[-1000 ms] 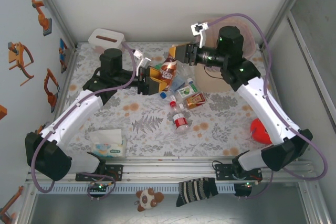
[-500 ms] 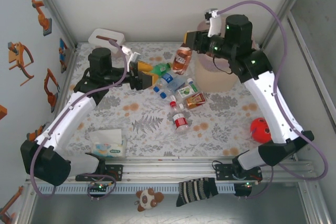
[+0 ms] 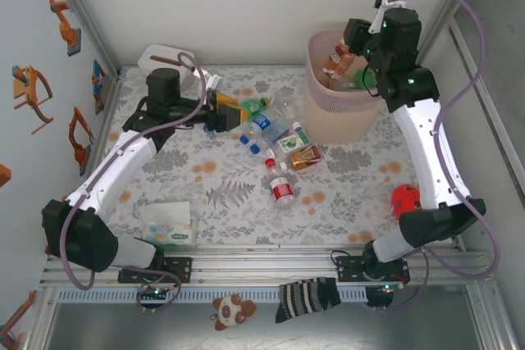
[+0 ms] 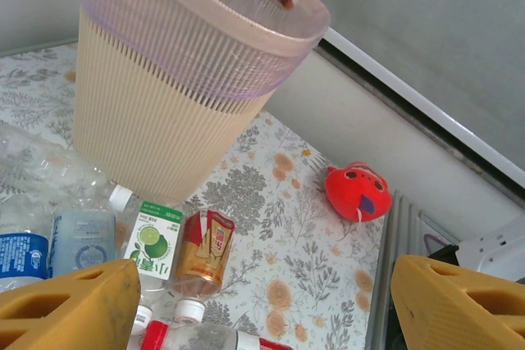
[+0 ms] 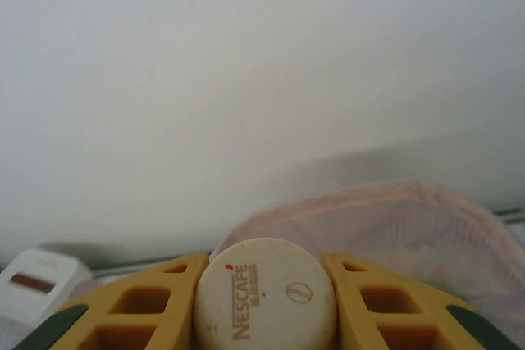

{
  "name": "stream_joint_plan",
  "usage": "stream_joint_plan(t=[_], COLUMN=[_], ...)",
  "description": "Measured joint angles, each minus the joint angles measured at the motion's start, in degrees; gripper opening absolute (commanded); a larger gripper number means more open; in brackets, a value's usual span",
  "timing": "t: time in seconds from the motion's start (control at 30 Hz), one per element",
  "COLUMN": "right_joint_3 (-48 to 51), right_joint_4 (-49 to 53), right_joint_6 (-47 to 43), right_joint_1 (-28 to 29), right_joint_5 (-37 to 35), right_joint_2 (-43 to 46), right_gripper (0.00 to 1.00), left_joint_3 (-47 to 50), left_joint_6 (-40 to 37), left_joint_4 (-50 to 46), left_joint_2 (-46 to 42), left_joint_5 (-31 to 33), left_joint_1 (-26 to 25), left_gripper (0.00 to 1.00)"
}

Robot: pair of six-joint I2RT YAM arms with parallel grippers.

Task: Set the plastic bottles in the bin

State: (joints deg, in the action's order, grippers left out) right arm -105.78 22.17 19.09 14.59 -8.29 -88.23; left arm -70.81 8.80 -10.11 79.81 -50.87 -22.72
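My right gripper [image 3: 348, 52] is shut on a brown-labelled bottle [image 3: 337, 61] and holds it above the mouth of the beige bin [image 3: 344, 116] with its pink liner. In the right wrist view the bottle's cream cap [image 5: 267, 294] is clamped between the yellow fingers [image 5: 143, 305], with the liner [image 5: 402, 219] behind. My left gripper [image 3: 223, 109] stands open with nothing in it, beside a green bottle [image 3: 251, 106]. Several bottles lie in the middle of the table: a blue-labelled one [image 3: 261, 125], a lime-labelled one [image 4: 152, 239] and a red-and-gold one [image 4: 205, 252].
A white tissue box [image 3: 166, 60] stands at the back left. A soft tissue pack [image 3: 169, 232] lies at the front left. A red toy [image 3: 406, 200] sits by the right wall. A striped sock [image 3: 308, 296] and a plush toy [image 3: 232, 311] lie on the front rail.
My right arm has swung the brown bottle up from the pile and back to the right, over the bin. My left gripper has drawn back to the left and opened wider.
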Motion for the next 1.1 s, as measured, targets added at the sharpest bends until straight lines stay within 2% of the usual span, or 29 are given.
stream_joint_plan(t=[0.27, 0.47, 0.77, 1.1], right_joint_3=[4.59, 7.91, 17.86, 16.85], right_joint_4=[-18.14, -26.01, -34.14, -34.64], right_joint_6=[-5.88, -7.58, -5.40, -3.21], right_joint_1=[0.00, 0.00, -0.22, -1.18], right_joint_5=[-2.91, -2.23, -0.20, 5.38], right_joint_2=[-9.11, -15.41, -16.13, -17.81], right_gripper=[0.24, 0.23, 0.23, 0.21], left_joint_3=[-1.20, -1.20, -0.61, 0.22], left_joint_6=[1.46, 2.91, 4.72, 7.58], left_joint_4=[1.51, 3.06, 4.90, 7.91], left_joint_2=[1.81, 2.43, 2.54, 4.09], left_joint_5=[-0.15, -0.11, 0.42, 1.42], left_joint_1=[0.63, 0.70, 0.70, 0.70], left_gripper=[0.79, 0.79, 0.79, 0.78])
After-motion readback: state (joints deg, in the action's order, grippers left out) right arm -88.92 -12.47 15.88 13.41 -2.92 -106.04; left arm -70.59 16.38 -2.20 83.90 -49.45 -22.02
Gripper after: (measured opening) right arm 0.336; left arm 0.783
